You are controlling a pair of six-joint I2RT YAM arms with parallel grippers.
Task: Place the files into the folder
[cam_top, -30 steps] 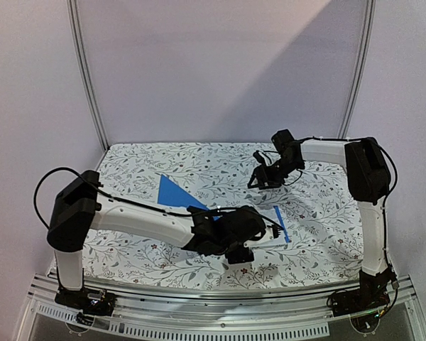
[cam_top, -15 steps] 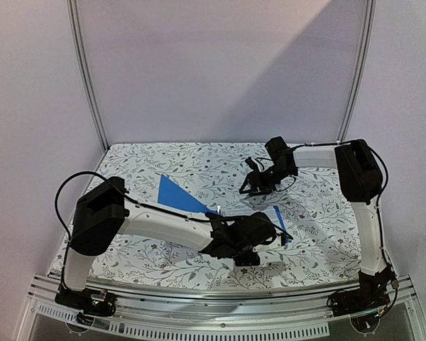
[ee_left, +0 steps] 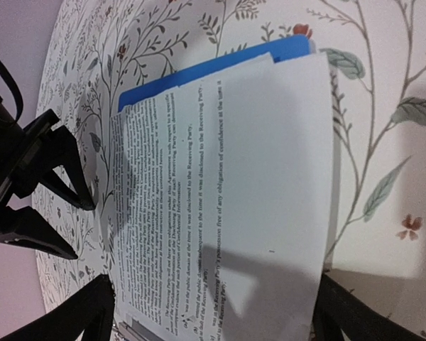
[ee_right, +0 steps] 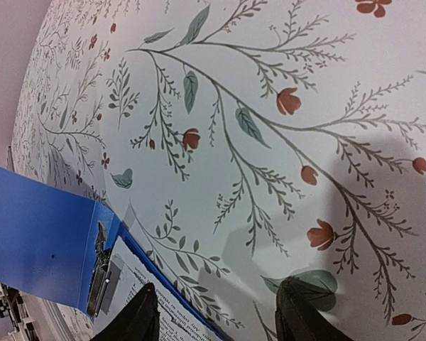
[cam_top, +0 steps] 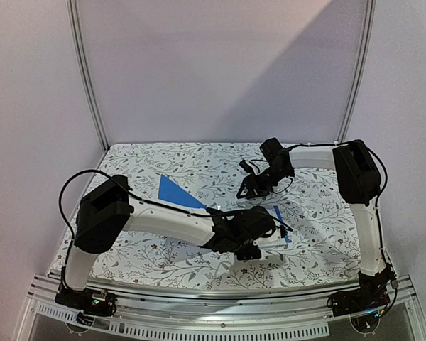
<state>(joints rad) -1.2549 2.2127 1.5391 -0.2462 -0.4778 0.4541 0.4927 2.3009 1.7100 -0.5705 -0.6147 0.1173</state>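
Observation:
The blue folder (cam_top: 175, 193) lies open in the middle of the table, its cover tilted up on the left. A white printed sheet (ee_left: 255, 177) lies flat on the folder's blue inside (ee_left: 220, 65); it also shows in the top view (cam_top: 272, 236). My left gripper (cam_top: 247, 249) hovers over the sheet's near part, open, its fingers (ee_left: 92, 312) either side of the paper and holding nothing. My right gripper (cam_top: 247, 190) is open and empty just beyond the folder's far edge. In the right wrist view, the metal clip (ee_right: 99, 273) and the blue cover (ee_right: 35, 241) sit left of its fingertips (ee_right: 143, 316).
The table wears a floral cloth (cam_top: 142, 163). The white left arm (cam_top: 163, 222) stretches low across the folder's near side. The right arm (cam_top: 362, 177) stands at the right edge. Walls close off the back and sides.
My left arm has swung its elbow to the right and the gripper has shifted slightly right over the sheet. My right gripper has moved left and lower, closer to the folder's far edge.

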